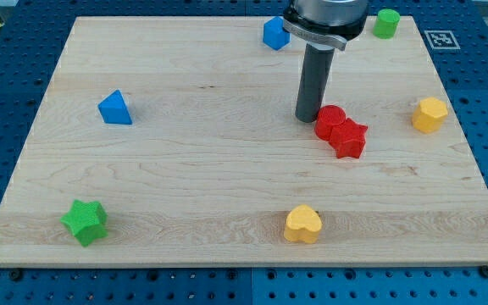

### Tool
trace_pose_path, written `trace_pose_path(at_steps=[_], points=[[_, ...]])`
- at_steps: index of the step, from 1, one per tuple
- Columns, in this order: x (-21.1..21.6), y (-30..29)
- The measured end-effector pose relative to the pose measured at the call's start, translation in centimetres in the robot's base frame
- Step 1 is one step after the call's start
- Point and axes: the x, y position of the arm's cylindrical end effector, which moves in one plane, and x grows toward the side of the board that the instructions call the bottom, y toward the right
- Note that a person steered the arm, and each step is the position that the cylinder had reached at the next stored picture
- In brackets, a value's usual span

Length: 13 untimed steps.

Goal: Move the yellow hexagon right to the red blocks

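Note:
The yellow hexagon [429,113] sits near the board's right edge. Two red blocks lie touching near the middle right: a red round-ish block [330,120] and a red star [350,138] just below and right of it. My tip [308,117] stands just left of the upper red block, very close to it or touching. The yellow hexagon is well to the right of the tip, with the red blocks between them.
A yellow heart [302,224] lies at the bottom middle. A green star [85,222] is at the bottom left, a blue triangle [115,108] at the left, a blue block [275,33] at the top middle, a green cylinder [386,23] at the top right. The wooden board [185,169] rests on a blue perforated table.

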Motion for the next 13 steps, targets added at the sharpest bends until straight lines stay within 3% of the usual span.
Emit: trace_pose_path(at_steps=[2, 6, 9, 12, 13], points=[[-3.6, 0.1], [-4.7, 5.6], [-5.2, 17.4], [0.8, 18.4], [0.9, 18.3]])
